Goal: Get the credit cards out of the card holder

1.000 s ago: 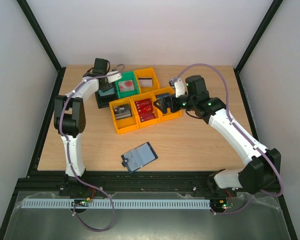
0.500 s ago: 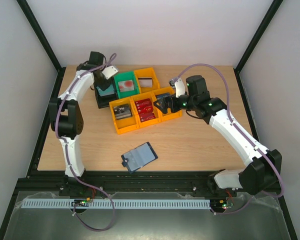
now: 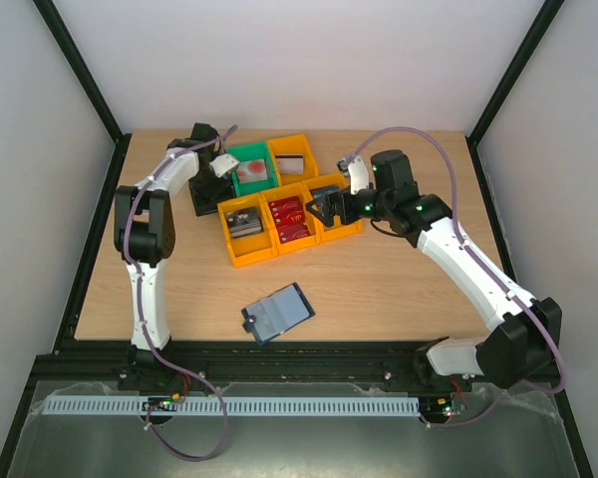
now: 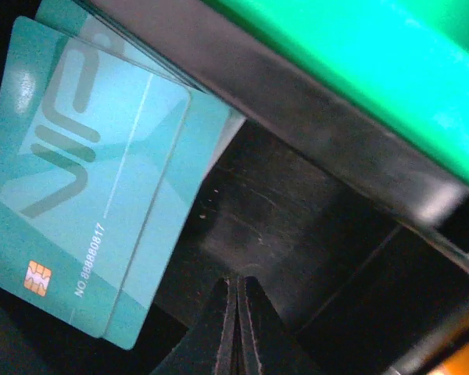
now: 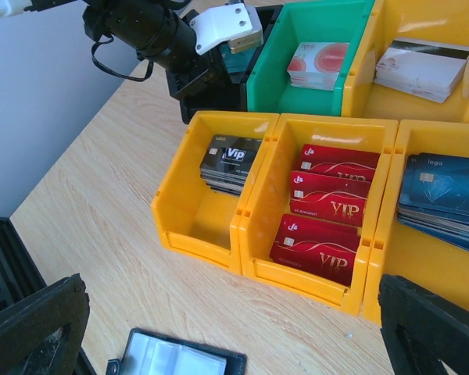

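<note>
Now, far left in the overhead view, the left gripper (image 3: 215, 169) is down inside the black bin (image 3: 203, 202), fingers clenched on nothing, tips just beside two teal VIP cards (image 4: 86, 180); centre, red cards (image 3: 291, 219) sit in the yellow bins (image 3: 244, 251); lower centre, the card holder (image 3: 276, 313) lies open on the table (image 3: 399, 289), apart from both arms; right of centre, the right gripper (image 3: 326, 207) hangs spread wide over that row's right end.

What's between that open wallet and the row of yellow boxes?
Nothing: only bare tabletop lies between the card holder and the yellow bins, clearest in the top view.
</note>
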Motion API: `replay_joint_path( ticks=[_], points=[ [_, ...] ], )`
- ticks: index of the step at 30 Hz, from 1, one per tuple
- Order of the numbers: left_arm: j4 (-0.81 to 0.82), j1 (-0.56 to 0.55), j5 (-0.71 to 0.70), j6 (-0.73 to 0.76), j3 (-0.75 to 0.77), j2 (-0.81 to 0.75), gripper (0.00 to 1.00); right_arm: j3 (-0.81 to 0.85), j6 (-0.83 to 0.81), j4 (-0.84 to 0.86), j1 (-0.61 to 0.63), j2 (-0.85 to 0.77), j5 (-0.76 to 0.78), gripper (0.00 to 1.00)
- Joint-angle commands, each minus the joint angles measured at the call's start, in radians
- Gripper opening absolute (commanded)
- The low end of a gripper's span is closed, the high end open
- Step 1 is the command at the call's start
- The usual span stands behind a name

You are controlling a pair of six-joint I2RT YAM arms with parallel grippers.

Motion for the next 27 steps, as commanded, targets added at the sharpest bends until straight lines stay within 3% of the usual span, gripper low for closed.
replay_joint_path(
  ticks=[1, 9, 18, 27],
  points=[
    [0.043, 0.012, -0.071, -0.026, 0.014, 0.049, 0.02, 0.027, -0.004, -0.029, -0.006, -0.017, -0.007, 0.99],
    [0.181, 0.026, -0.165, -0.024, 0.023, 0.075, 0.02, 0.035, -0.004, -0.030, -0.006, -0.010, -0.007, 0.99],
    [0.239, 0.026, -0.165, -0.046, 0.020, 0.066, 0.02, 0.043, -0.009, -0.038, -0.006, -0.005, -0.001, 0.99],
    [0.242, 0.024, -0.011, -0.060, -0.079, -0.099, 0.02, 0.047, -0.001, -0.064, -0.006, 0.012, -0.004, 0.99]
  ],
)
